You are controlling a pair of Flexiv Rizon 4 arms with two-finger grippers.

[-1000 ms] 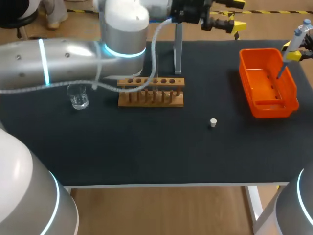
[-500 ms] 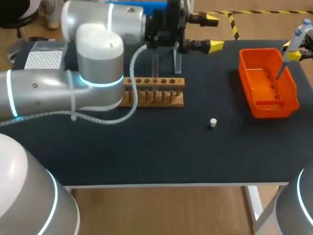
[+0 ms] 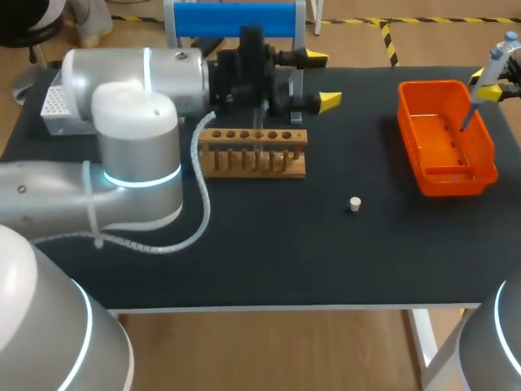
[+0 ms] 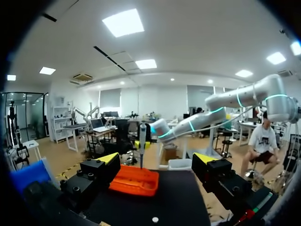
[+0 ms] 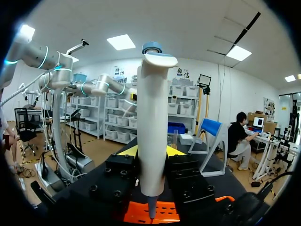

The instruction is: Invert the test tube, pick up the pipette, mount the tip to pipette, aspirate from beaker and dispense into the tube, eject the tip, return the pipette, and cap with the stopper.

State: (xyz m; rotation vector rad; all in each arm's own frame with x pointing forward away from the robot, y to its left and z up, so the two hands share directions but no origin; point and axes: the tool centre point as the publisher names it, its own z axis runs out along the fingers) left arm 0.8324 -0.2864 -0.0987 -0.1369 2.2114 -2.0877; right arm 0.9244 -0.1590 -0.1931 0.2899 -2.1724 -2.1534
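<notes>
My left gripper [image 3: 321, 79] stands open and empty just behind the right end of the wooden tube rack [image 3: 252, 153]. A clear test tube [image 3: 259, 130] stands upright in the rack. The small white stopper [image 3: 354, 204] lies on the black mat in front of the rack, to its right. At the far right my right gripper [image 3: 493, 88] is shut on the white pipette [image 3: 488, 69], held upright with its thin lower end over the orange bin [image 3: 446, 167]. In the right wrist view the pipette [image 5: 150, 127] sits between the fingers [image 5: 126, 151]. The beaker is hidden behind my left arm.
A blue pipette stand [image 3: 236, 18] with a metal post [image 3: 296, 96] is behind the rack. A white perforated tip box [image 3: 50, 102] shows at the back left. The left wrist view looks past its open gripper [image 4: 157, 160] at the orange bin [image 4: 134, 181] and the stopper [image 4: 154, 219].
My left arm has swung so that its gripper came left and nearer, down to the rack's right end; the arm now covers the beaker. The right arm and pipette have not moved.
</notes>
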